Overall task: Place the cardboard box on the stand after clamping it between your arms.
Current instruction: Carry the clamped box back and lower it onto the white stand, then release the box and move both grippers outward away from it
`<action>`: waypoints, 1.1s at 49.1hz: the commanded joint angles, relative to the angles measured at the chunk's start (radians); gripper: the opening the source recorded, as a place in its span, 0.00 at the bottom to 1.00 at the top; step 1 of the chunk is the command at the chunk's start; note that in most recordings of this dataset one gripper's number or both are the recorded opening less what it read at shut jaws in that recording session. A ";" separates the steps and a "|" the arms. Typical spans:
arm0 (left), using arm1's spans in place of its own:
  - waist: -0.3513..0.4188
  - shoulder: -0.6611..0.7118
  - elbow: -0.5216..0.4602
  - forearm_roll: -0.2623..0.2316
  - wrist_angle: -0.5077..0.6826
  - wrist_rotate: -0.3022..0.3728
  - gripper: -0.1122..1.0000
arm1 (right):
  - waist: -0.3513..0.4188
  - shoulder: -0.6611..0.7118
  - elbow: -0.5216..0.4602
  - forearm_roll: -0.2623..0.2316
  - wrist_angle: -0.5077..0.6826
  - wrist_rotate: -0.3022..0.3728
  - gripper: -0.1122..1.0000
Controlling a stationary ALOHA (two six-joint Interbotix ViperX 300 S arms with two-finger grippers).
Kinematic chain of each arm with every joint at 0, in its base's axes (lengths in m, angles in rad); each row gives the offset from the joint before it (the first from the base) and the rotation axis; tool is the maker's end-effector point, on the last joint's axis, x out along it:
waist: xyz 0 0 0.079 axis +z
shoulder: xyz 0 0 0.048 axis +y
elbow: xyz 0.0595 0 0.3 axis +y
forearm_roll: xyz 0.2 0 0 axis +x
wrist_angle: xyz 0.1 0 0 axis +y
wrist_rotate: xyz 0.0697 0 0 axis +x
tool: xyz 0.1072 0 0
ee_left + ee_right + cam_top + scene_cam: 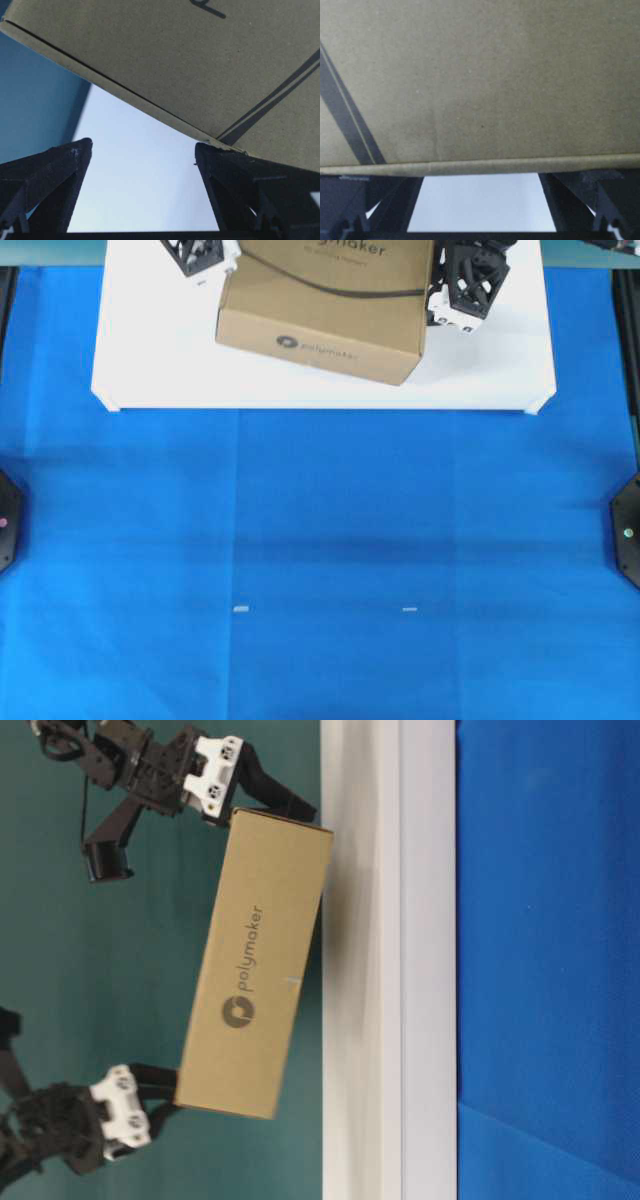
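From my wrist cameras the cardboard box [480, 80] fills the view, pressed against the spread fingertips of both tools. My left gripper [200, 258] and right gripper [468, 288] both stand wide open, gripping nothing, squeezing the box between them across its long axis. Further out, the box hangs tilted above the stand [150, 360], one low corner apparently nearest the white top.
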 commanded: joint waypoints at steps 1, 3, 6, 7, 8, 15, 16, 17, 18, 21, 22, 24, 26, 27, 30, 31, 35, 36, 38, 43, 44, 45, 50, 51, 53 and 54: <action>-0.078 0.014 -0.017 -0.034 -0.152 -0.112 0.85 | 0.060 -0.041 -0.204 0.150 -0.074 0.014 0.98; -0.078 0.014 -0.011 -0.034 -0.155 -0.112 0.85 | 0.060 -0.040 -0.204 0.150 -0.077 0.014 0.98; -0.078 0.015 -0.008 -0.034 -0.160 -0.110 0.85 | 0.060 -0.038 -0.202 0.150 -0.074 0.014 0.98; -0.077 0.015 -0.008 -0.034 -0.160 -0.107 0.85 | 0.060 -0.037 -0.202 0.150 -0.072 0.014 0.98; -0.077 0.015 -0.008 -0.034 -0.160 -0.107 0.85 | 0.060 -0.037 -0.202 0.150 -0.074 0.014 0.98; -0.074 0.017 -0.005 -0.034 -0.161 -0.109 0.85 | 0.058 -0.029 -0.196 0.150 -0.080 0.012 0.98; -0.072 0.015 -0.002 -0.034 -0.161 -0.109 0.85 | 0.060 -0.028 -0.196 0.150 -0.080 0.012 0.98; -0.071 0.015 0.000 -0.034 -0.161 -0.109 0.85 | 0.060 -0.025 -0.195 0.150 -0.080 0.011 0.98; -0.069 0.017 0.002 -0.034 -0.161 -0.109 0.85 | 0.060 -0.023 -0.193 0.150 -0.080 0.011 0.98; -0.066 0.017 0.009 -0.034 -0.161 -0.114 0.85 | 0.058 -0.017 -0.184 0.146 -0.077 0.008 0.98; -0.067 0.015 0.012 -0.034 -0.161 -0.115 0.85 | 0.057 -0.015 -0.179 0.144 -0.078 0.006 0.98; -0.066 0.015 0.020 -0.034 -0.161 -0.118 0.85 | 0.054 -0.009 -0.164 0.138 -0.081 -0.002 0.98; -0.066 0.015 0.028 -0.034 -0.163 -0.120 0.85 | 0.052 -0.008 -0.150 0.135 -0.083 -0.011 0.98; -0.066 0.015 0.032 -0.034 -0.164 -0.120 0.85 | 0.051 -0.005 -0.143 0.133 -0.083 -0.015 0.98; -0.066 0.015 0.052 -0.034 -0.175 -0.120 0.85 | 0.049 0.002 -0.124 0.133 -0.087 -0.031 0.98; -0.066 0.017 0.058 -0.034 -0.179 -0.120 0.85 | 0.048 0.005 -0.118 0.133 -0.089 -0.035 0.98; -0.064 0.015 0.092 -0.034 -0.222 -0.118 0.85 | 0.040 0.012 -0.097 0.133 -0.101 -0.054 0.98; -0.064 0.012 0.100 -0.034 -0.236 -0.118 0.85 | 0.038 0.014 -0.092 0.133 -0.104 -0.057 0.98; -0.063 0.012 0.120 -0.034 -0.258 -0.117 0.85 | 0.032 0.015 -0.081 0.133 -0.107 -0.060 0.98; -0.052 0.012 0.161 -0.034 -0.272 -0.117 0.85 | 0.023 0.020 -0.048 0.130 -0.118 -0.064 0.98; -0.049 0.011 0.167 -0.034 -0.272 -0.117 0.85 | 0.020 0.021 -0.038 0.129 -0.121 -0.064 0.98; -0.048 0.011 0.175 -0.034 -0.272 -0.117 0.85 | 0.018 0.021 -0.032 0.127 -0.124 -0.064 0.98; -0.035 0.008 0.204 -0.034 -0.278 -0.101 0.85 | 0.005 0.023 0.011 0.109 -0.147 -0.067 0.98; -0.034 0.006 0.207 -0.034 -0.279 -0.100 0.85 | 0.003 0.023 0.017 0.109 -0.150 -0.069 0.98; -0.026 0.003 0.212 -0.034 -0.279 -0.098 0.85 | -0.002 0.021 0.029 0.107 -0.155 -0.072 0.98; -0.021 0.003 0.213 -0.034 -0.279 -0.098 0.85 | -0.003 0.023 0.034 0.107 -0.156 -0.075 0.98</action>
